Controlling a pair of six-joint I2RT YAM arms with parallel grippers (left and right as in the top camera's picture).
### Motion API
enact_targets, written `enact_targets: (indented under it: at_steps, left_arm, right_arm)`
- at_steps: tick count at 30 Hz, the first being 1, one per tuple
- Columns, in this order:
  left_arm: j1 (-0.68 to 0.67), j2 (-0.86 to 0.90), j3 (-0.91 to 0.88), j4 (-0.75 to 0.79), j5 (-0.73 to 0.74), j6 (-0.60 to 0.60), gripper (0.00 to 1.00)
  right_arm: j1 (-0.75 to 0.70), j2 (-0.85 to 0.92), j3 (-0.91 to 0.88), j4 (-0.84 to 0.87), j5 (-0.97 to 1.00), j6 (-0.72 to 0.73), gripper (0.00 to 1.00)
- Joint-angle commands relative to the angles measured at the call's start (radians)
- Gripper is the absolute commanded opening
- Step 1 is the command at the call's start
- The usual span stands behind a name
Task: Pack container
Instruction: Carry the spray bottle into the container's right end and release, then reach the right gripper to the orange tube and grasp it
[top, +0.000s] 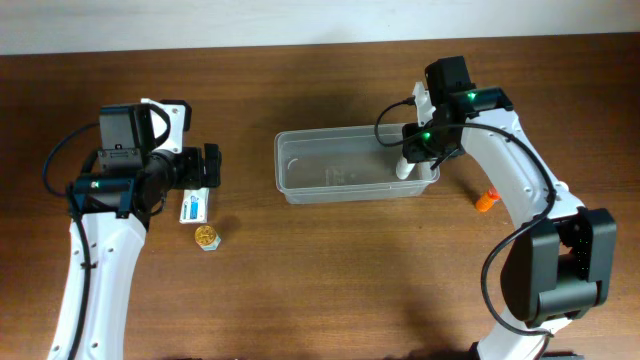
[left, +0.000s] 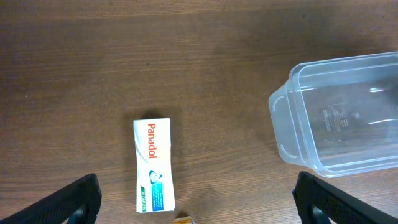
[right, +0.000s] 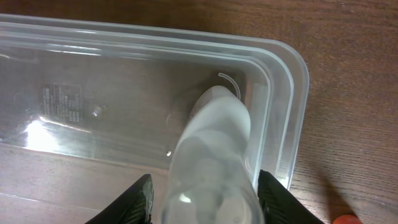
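Note:
The container (top: 300, 193) is a clear plastic tub in the middle of the table; it also shows in the left wrist view (left: 283, 124) and the right wrist view (right: 298, 74). My right gripper (top: 425, 140) (right: 208, 199) is open around a white translucent bottle (top: 408, 166) (right: 214, 137), whose lower end sits inside the tub's right end. My left gripper (top: 212, 165) (left: 196, 199) is open and empty, hovering above a white Panadol box (top: 193, 207) (left: 153, 165) that lies flat on the table left of the tub.
A small bottle with a gold cap (top: 207, 237) (left: 182, 220) lies just below the Panadol box. A small orange item (top: 485, 201) (right: 345, 219) lies on the table right of the tub, beside my right arm.

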Motion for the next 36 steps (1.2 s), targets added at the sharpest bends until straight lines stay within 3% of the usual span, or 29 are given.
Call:
enact_targets:
  at_steps: [1,8,11,13,15,18,23,32,36]
  left_arm:
    - [0.003,0.003,0.019,0.003,-0.008,-0.010,0.99]
    - [0.003,0.003,0.019,0.003,-0.008,-0.010,0.99]
    - [0.003,0.003,0.019,0.003,-0.008,-0.009,0.99]
    - [0.003,0.003,0.019,0.003,-0.008,-0.009,0.99]
    - [0.003,0.003,0.019,0.003,-0.008,-0.009,0.99]
    - [0.003,0.003,0.019,0.004,-0.008,-0.009,1.00]
    - [0.003,0.003,0.019,0.003,-0.008,-0.010,0.99]
    - [0.003,0.003,0.019,0.003,-0.008,-0.010,0.99]
    - [0.003,0.003,0.019,0.003,-0.008,-0.010,0.99]
  right_arm:
    - [0.006,-0.016,-0.002,-0.001,0.010,0.002,0.49]
    - [0.003,-0.172,0.127,-0.130,0.090,0.031,0.60]
    - [-0.021,-0.269,0.167,-0.208,0.218,0.122,0.75]
    - [-0.060,-0.318,0.167,-0.247,0.223,0.164,0.89]
    - [-0.113,-0.346,0.167,-0.298,0.211,0.183,0.96]
    - [-0.225,-0.337,0.153,-0.396,0.198,0.182,0.98]
    - [-0.325,-0.282,0.076,-0.399,0.129,0.148,0.98]
    - [-0.336,-0.118,-0.053,-0.341,0.129,0.121,0.98]
    - [-0.336,-0.047,-0.071,-0.303,0.129,0.122,0.91]
